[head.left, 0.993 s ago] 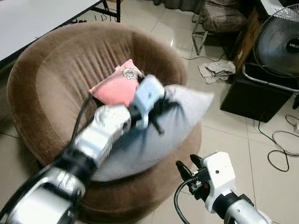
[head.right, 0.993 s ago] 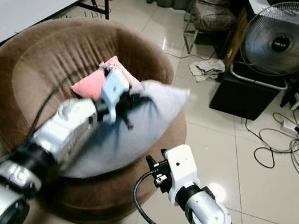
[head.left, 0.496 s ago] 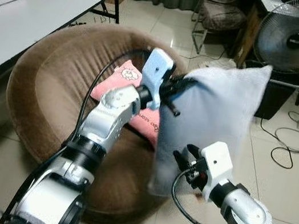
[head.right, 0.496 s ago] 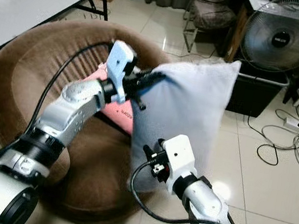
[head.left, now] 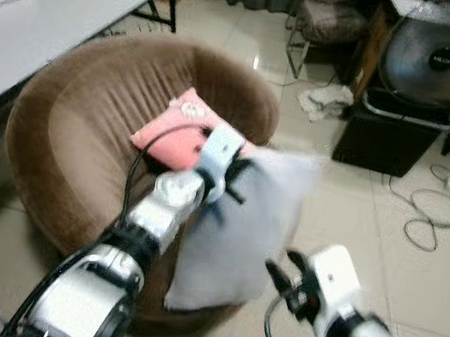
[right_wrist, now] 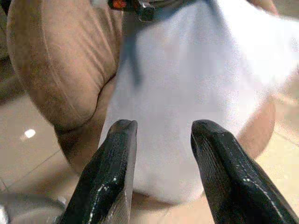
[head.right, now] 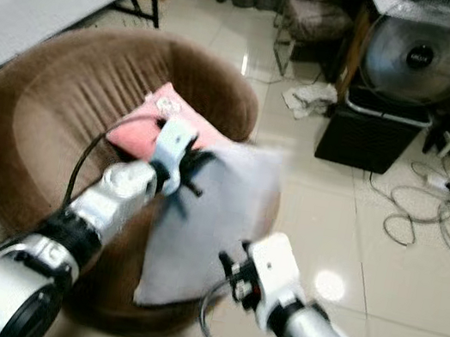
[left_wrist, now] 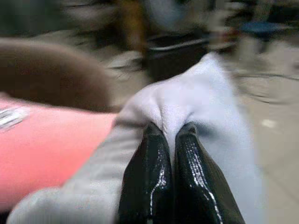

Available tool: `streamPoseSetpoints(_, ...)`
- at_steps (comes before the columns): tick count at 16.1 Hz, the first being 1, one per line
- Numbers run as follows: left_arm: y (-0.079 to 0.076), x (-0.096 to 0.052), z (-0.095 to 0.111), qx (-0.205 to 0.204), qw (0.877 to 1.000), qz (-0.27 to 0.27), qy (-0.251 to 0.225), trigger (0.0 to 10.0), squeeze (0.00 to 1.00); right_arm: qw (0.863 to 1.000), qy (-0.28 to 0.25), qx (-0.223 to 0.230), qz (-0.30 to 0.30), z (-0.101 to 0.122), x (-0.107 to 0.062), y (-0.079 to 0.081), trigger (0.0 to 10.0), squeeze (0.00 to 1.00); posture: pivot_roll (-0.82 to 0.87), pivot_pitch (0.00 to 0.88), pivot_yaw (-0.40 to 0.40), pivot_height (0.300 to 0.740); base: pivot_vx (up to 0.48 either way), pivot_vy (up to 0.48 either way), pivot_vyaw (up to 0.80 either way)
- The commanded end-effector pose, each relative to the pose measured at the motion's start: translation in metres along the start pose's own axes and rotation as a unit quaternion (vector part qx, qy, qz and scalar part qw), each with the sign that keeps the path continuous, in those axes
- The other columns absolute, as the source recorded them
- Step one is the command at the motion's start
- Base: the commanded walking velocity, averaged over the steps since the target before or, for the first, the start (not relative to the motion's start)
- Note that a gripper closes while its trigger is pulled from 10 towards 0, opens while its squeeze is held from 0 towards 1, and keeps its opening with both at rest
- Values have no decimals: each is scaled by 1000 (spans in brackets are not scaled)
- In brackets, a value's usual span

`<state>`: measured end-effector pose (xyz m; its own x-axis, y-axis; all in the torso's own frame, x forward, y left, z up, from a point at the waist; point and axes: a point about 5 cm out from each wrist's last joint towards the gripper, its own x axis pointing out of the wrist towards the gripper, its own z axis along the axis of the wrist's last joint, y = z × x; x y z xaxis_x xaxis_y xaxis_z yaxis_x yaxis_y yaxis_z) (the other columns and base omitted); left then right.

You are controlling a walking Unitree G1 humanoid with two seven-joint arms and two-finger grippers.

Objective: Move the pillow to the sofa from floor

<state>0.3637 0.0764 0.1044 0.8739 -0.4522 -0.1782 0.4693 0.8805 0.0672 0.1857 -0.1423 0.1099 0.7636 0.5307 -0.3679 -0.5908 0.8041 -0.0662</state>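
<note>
Left gripper: fingers pinched together on a fold of the grey pillow. Pillow hangs over the front edge of the round brown sofa, beside a pink cushion. Right gripper: fingers spread wide, just short of the pillow, gripping nothing.

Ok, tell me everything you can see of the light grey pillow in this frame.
The light grey pillow is a soft, plain fabric cushion, blurred in the eye views. The left gripper pinches a bunched fold near its upper edge, fingers shut on the cloth. It hangs tilted over the front rim of the brown sofa, beside a pink cushion. The right gripper waits open, apart from it.
</note>
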Motion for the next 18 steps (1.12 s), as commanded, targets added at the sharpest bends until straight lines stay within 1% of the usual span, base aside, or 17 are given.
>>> streamPoseSetpoints(1, 7, 4, 21, 14, 998, 30, -44, 10000, 0, 1000, -1, 3, 12, 3, -2, 3, 10000, 0, -192, 0, 21, 740, 0, 0, 0)
streamPoseSetpoints(2, 17, 4, 22, 25, 997, 68, -38, 10000, 0, 999, 12, -6, 30, 1, -5, 9, 10000, 0, -216, 29, 3, 740, 0, 0, 0)
streamPoseSetpoints(3, 34, 2, 28, 61, 991, 115, -33, 10000, 0, 999, 23, -11, 39, 0, -9, 12, 10000, 0, -222, 30, -8, 740, 0, 0, 0)
streamPoseSetpoints(4, 34, 2, 28, 61, 991, 115, -33, 10000, 0, 999, 23, -11, 39, 0, -9, 12, 10000, 0, -222, 30, -8, 740, 0, 0, 0)
streamPoseSetpoints(5, 48, 0, 33, 87, 985, 145, -29, 10000, 0, 999, 27, -12, 40, 0, -10, 12, 10000, 0, -221, 36, -13, 740, 0, 0, 0)
streamPoseSetpoints(6, 67, -6, 37, 135, 974, 181, -22, 10000, 0, 999, 30, -13, 39, 2, -11, 10, 10000, 0, -217, 44, -20, 740, 0, 0, 0)
streamPoseSetpoints(7, 81, -11, 40, 143, 967, 211, -18, 10000, 0, 999, 31, -14, 41, 3, -11, 11, 10000, 0, -215, 43, -21, 740, 0, 0, 0)
streamPoseSetpoints(8, 93, -16, 42, 144, 962, 231, -15, 10000, 0, 998, 34, -15, 46, 3, -11, 11, 10000, 0, -208, 44, -26, 740, 0, 0, 0)
streamPoseSetpoints(9, 101, -20, 42, 139, 960, 241, -11, 10000, 0, 998, 38, -16, 51, 2, -9, 12, 10000, 0, -204, 46, -28, 740, 0, 0, 0)
streamPoseSetpoints(10, 105, -22, 40, 132, 961, 244, -6, 10000, 0, 998, 40, -17, 53, 2, -9, 13, 10000, 0, -201, 46, -30, 740, 0, 0, 0)
streamPoseSetpoints(11, 105, -23, 38, 128, 963, 238, -2, 10000, 0, 998, 41, -17, 53, 2, -8, 13, 10000, 0, -201, 46, -30, 740, 0, 0, 0)
streamPoseSetpoints(12, 99, -22, 29, 116, 971, 207, 16, 10000, 1000, 998, 42, -16, 53, 2, -7, 13, 10000, 0, -194, 44, -34, 740, 0, 0, 0)
streamPoseSetpoints(13, 92, -21, 19, 95, 980, 173, 27, 10000, 1000, 998, 37, -14, 52, 4, -5, 12, 10000, 0, -194, 41, -36, 740, 0, 0, 0)
streamPoseSetpoints(15, 91, -21, 19, 100, 980, 172, 24, 10000, 1000, 998, 34, -14, 51, 6, -4, 12, 10000, 0, -197, 40, -38, 740, 0, 0, 0)
streamPoseSetpoints(16, 92, -21, 21, 110, 978, 176, 21, 10000, 1000, 998, 33, -14, 50, 7, -4, 11, 10000, 0, -197, 39, -39, 740, 0, 0, 0)
streamPoseSetpoints(18, 101, -23, 32, 129, 972, 197, 7, 10000, 1000, 998, 31, -13, 48, 7, -2, 9, 10000, 0, -193, 29, -33, 740, 0, 0, 0)
